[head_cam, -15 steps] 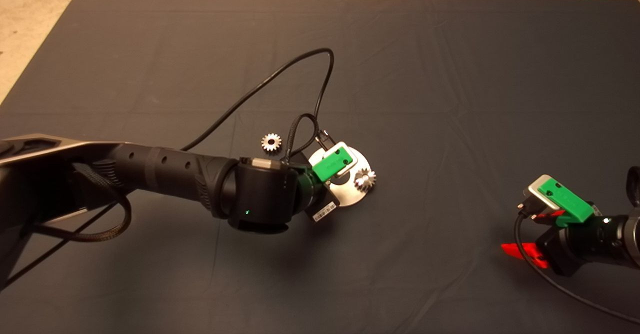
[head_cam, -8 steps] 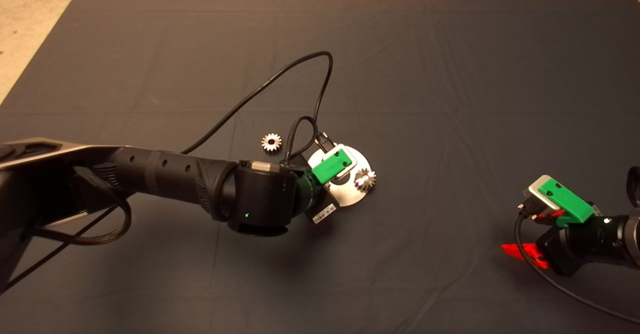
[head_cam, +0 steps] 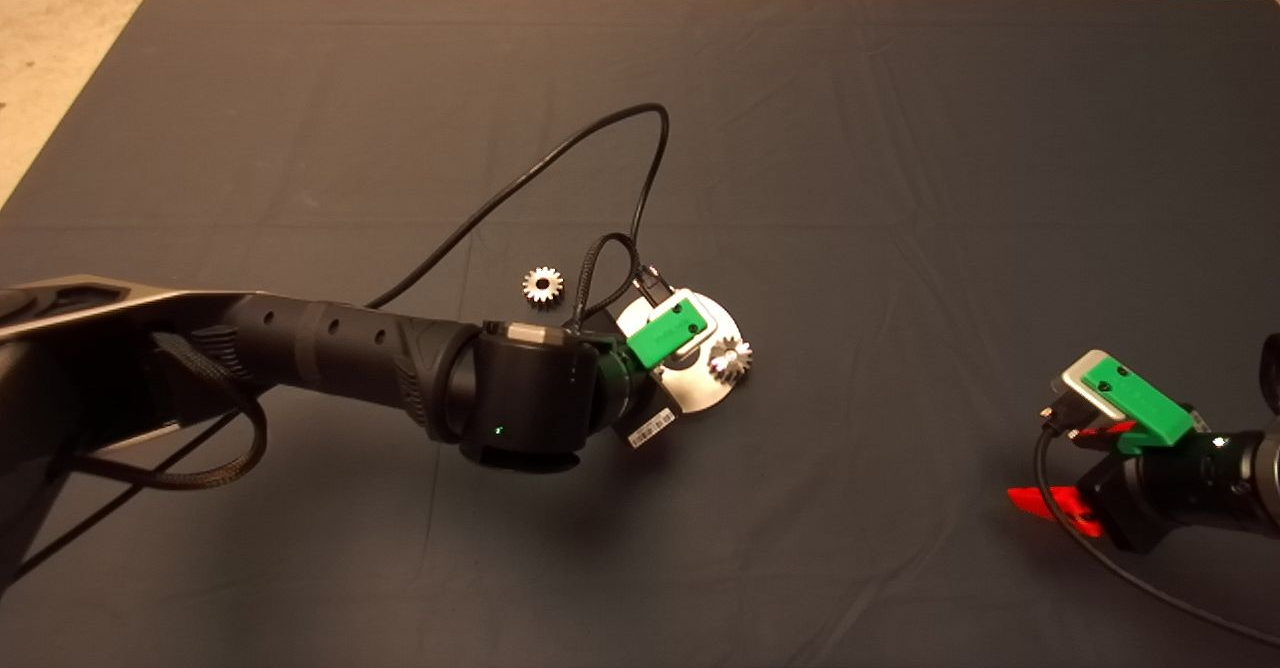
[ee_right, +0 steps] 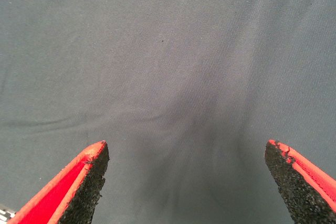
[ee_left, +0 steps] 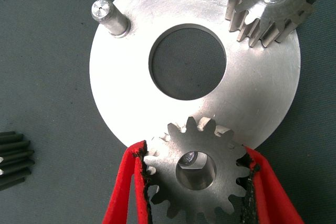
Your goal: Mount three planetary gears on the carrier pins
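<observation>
The round silver plate (ee_left: pixel 126 77) lies mid-mat, also seen in the head view (head_cam: pixel 692 389). One planetary gear (ee_left: pixel 274 3) sits on a carrier pin at the plate's edge (head_cam: pixel 731 358). A second pin (ee_left: pixel 107 15) stands bare. My left gripper (ee_left: pixel 195 153) is shut on another gear (ee_left: pixel 197 182), held flat over the plate's rim. The top of a third pin shows off-centre through that gear's hole. A loose gear (head_cam: pixel 543 285) lies on the mat beside the plate. My right gripper (head_cam: pixel 1058 508) waits open at the lower right, above bare mat (ee_right: pixel 186 150).
A black cable (head_cam: pixel 560 158) loops from the left wrist over the mat behind the plate. The dark mat (head_cam: pixel 900 198) spreads wide on all sides, with pale floor (head_cam: pixel 60 38) beyond its far left corner.
The left wrist has stayed put over the plate with the gear still held. The right gripper has crept slightly to the right.
</observation>
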You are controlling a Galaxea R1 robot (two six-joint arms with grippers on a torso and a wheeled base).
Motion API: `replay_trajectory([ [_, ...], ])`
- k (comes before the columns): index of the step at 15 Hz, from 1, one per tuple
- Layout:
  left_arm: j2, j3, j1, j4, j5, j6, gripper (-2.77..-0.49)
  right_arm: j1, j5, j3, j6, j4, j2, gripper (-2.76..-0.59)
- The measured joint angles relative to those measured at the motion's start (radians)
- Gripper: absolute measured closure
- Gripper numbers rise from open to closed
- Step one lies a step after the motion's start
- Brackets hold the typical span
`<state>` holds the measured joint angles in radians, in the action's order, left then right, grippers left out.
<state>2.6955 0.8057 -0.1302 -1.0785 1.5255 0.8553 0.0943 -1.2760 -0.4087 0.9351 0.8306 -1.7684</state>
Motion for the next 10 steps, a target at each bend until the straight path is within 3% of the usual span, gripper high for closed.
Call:
replay_trajectory([
  [10,0.003,0.013,0.0,-0.001,-0.013,0.0,-0.66,0.0,0.004,0.0,-0.011,0.0,0.013,-2.2],
])
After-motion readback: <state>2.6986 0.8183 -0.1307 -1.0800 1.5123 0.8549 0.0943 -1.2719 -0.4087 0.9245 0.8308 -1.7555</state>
